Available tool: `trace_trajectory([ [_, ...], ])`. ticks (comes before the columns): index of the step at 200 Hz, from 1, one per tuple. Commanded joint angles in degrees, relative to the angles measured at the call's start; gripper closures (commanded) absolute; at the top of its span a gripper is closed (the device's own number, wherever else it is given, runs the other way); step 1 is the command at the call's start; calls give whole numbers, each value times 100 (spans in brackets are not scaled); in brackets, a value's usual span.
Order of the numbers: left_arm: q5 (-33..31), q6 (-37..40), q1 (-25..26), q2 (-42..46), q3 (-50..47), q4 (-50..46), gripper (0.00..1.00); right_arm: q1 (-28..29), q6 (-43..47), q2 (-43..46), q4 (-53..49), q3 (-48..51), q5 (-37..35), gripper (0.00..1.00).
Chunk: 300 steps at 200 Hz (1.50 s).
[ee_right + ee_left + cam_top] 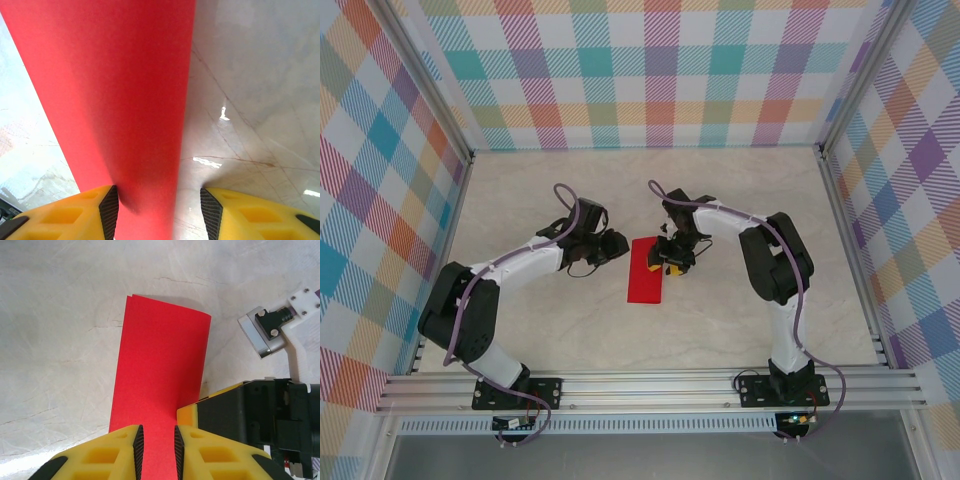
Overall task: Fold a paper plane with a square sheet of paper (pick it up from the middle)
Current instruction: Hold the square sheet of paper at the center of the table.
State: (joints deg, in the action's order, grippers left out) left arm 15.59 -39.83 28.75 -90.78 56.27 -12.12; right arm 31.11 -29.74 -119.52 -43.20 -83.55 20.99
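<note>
Yellow fingers of the left pincer are right up against the wrist cam. Its jaws are cracked apart just a little, with a strip of red showing in the gap, so it's not clamped on anything as far as I can see. Paper is folded into a long rectangle, with two layers peeking out at the far corner. It lies flat on the table, running straight ahead from those tips. Right pincer sits just beside the left one, over the opposite long edge of the paper. Its jaws are wide apart: paper runs up along one pad, the other pad is over bare table, nothing pinched. From above, paper sits between both pincers.
</note>
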Motion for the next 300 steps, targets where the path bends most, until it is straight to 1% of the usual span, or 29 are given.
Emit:
trace_trajectory([
  [1,127,-59,30,-29,-91,-9,75,-26,46,-385,-96,49,-625,49],
  [46,115,-19,34,95,-123,-132,75,-26,21,-386,-121,101,-719,49],
  [111,108,-32,27,52,-134,-123,76,-26,-14,-413,-176,161,-888,49],
  [205,361,-59,30,-347,-34,57,77,-26,37,-534,-195,116,-772,48],
  [251,415,-95,34,-475,-29,146,77,-26,102,-597,-310,58,-848,46],
  [300,562,-92,34,-585,6,233,79,-26,124,-671,-369,-4,-913,48],
])
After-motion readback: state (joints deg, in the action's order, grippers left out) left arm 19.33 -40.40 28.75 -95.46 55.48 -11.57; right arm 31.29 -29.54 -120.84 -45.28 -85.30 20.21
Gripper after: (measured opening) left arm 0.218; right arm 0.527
